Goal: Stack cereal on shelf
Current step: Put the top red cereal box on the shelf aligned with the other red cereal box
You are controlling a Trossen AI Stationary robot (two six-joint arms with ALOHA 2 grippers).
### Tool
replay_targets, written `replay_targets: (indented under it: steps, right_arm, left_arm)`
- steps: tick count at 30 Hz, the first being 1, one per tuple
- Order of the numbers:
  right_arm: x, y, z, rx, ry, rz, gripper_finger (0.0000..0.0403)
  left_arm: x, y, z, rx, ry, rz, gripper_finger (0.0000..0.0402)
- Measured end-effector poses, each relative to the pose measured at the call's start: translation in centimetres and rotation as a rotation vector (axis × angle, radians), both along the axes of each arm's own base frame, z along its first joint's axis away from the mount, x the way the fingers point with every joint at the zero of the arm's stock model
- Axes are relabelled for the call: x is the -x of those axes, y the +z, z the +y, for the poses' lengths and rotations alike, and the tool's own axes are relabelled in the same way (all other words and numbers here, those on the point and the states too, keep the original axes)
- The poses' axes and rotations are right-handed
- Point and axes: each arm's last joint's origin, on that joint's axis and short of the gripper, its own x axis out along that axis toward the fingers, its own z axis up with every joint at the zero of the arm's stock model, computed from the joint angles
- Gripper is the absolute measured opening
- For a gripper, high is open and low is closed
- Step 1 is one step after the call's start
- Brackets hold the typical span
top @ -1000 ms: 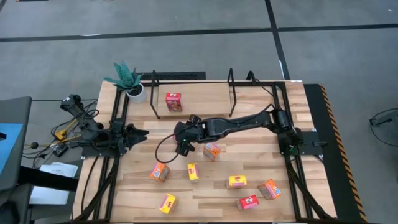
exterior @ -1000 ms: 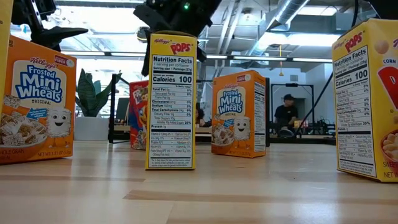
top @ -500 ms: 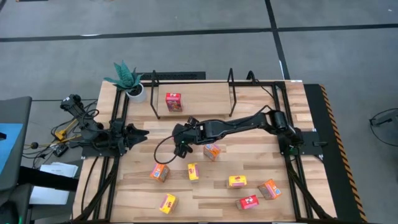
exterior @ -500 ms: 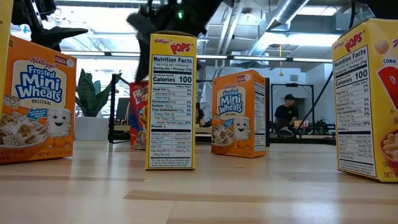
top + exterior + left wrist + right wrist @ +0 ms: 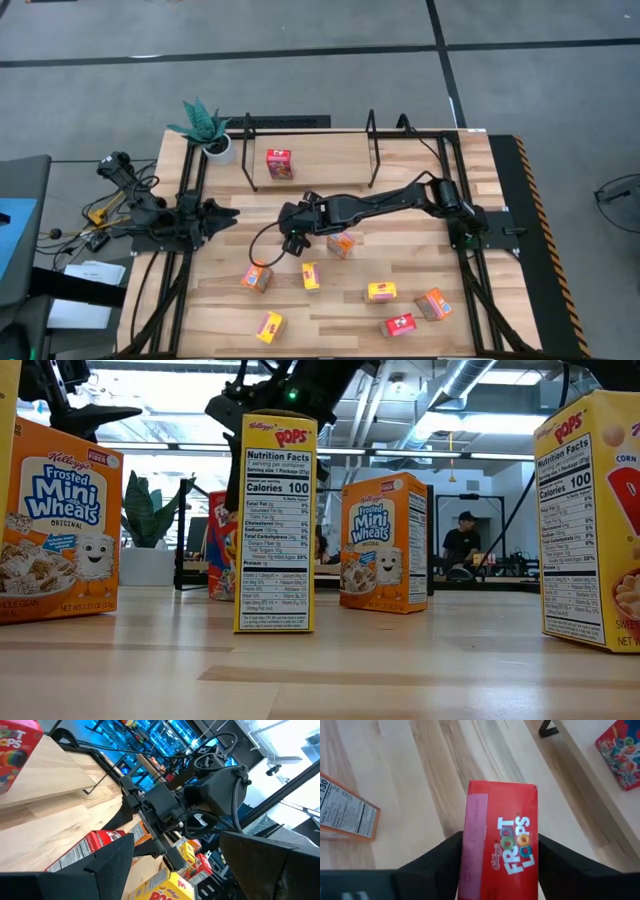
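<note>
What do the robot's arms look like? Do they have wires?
Both arms are black with chunky joints. The right arm has a thin black cable looping off near its end effector and a small green light. The left arm sits among loose black wires. Each end effector has two flat, dark fingers, wide and wedge-shaped.

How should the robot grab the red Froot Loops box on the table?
By its two long side edges, coming from over the printed top, where the right gripper is. The red Froot Loops box shows its top to that gripper, its long edges run parallel, and bare table lies along both. The left gripper waits near the table's left edge.
</note>
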Motion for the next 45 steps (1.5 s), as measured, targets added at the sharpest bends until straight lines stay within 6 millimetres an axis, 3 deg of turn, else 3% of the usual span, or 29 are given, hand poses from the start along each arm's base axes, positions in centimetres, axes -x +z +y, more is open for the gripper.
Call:
replay_targets:
  steps: [11,15,20,25,33,37,45]
  right_arm:
    - [0.4,0.7,-0.1,0.009,0.052,0.020,0.0152]
    - [0.4,2.7,-0.4,0.009,0.112,0.047,0.0147]
    - [0.4,6.7,-1.7,0.024,0.205,0.039,0.0159]
    - [1.3,12.8,-4.6,0.066,0.230,-0.024,0.0165]
    - [3.8,19.3,-10.1,0.154,0.131,-0.295,0.0153]
    - [4.1,20.3,-13.0,0.201,0.071,-0.374,0.0152]
    - [4.3,18.8,-18.5,0.237,0.005,-0.341,0.0163]
  left_arm:
    - [0.0,0.0,0.1,0.006,0.021,0.001,0.0286]
    - [0.0,0.0,0.1,0.008,0.034,0.002,0.0286]
    - [0.0,0.0,0.1,0.008,0.038,0.002,0.0286]
    - [0.0,0.0,0.1,0.009,0.048,0.003,0.0286]
    - [0.0,0.0,0.2,0.008,0.056,0.005,0.0286]
    - [0.0,-0.1,0.2,-0.010,0.064,0.012,0.0286]
    - [0.0,-0.2,0.2,-0.055,0.092,0.037,0.0286]
